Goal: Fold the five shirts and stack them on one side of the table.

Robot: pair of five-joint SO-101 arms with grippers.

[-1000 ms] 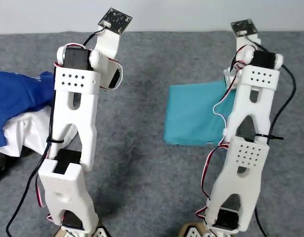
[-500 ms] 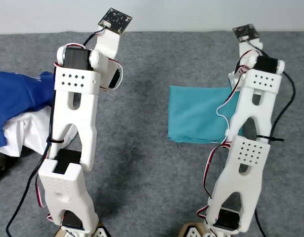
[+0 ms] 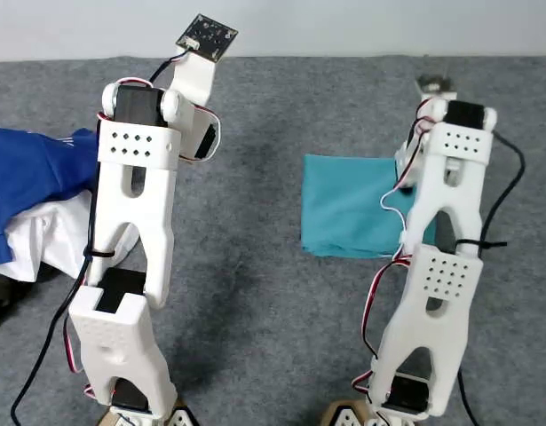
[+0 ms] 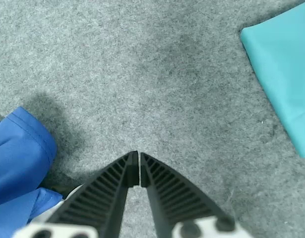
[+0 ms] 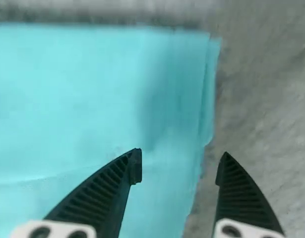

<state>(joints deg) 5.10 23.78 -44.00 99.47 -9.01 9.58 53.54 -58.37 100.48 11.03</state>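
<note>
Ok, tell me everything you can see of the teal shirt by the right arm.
The teal folded fabric shirt lies flat on the grey felt-covered table, a smooth, roughly square packet with layered edges along one side. The right arm hides part of it. The right gripper hangs open above that edge, one finger over cloth, the other over felt; contact cannot be told.

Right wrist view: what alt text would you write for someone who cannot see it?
The right arm's open tool hangs just above the side edge of a folded teal shirt, which lies flat on a grey, felt-like table. The shirt's edge runs between the tool's two dark, ridged halves.
</note>
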